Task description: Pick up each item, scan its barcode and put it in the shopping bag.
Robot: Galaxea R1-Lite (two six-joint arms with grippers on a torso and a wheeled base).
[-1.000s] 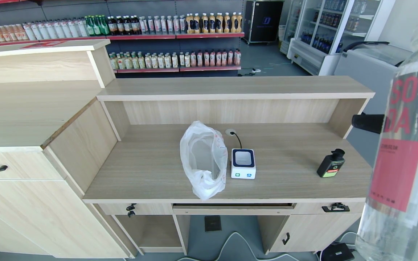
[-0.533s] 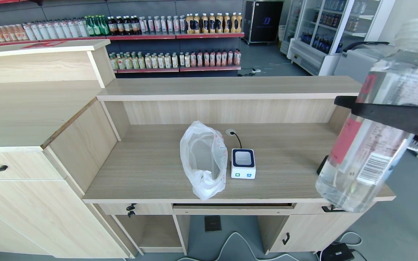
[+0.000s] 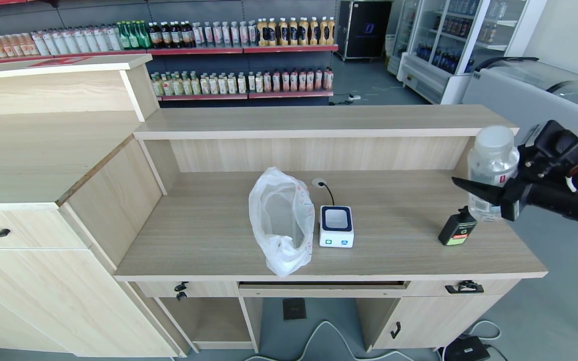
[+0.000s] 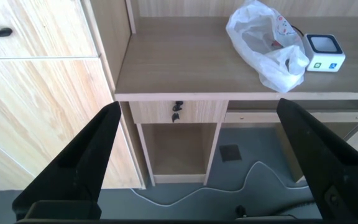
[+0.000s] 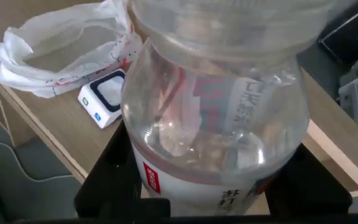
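The right arm [image 3: 565, 200] sticks in from 3 o'clock, lying almost flat. The right jaws are clamped on a clear plastic bottle with a red label [image 3: 492, 165]. The bottle stands upright in the air, cap on top, over the 3 o'clock end of the wooden surface [image 3: 394, 210]. A small black bottle [image 3: 457, 228] stands on the surface near it, at its 7 o'clock. The white plastic shopping bag [image 3: 281, 225] lies open in the middle. A white scanner box [image 3: 336, 225] sits just beside it, at its 3 o'clock. The left jaws are wide apart and hold nothing, down low in front of the surface.
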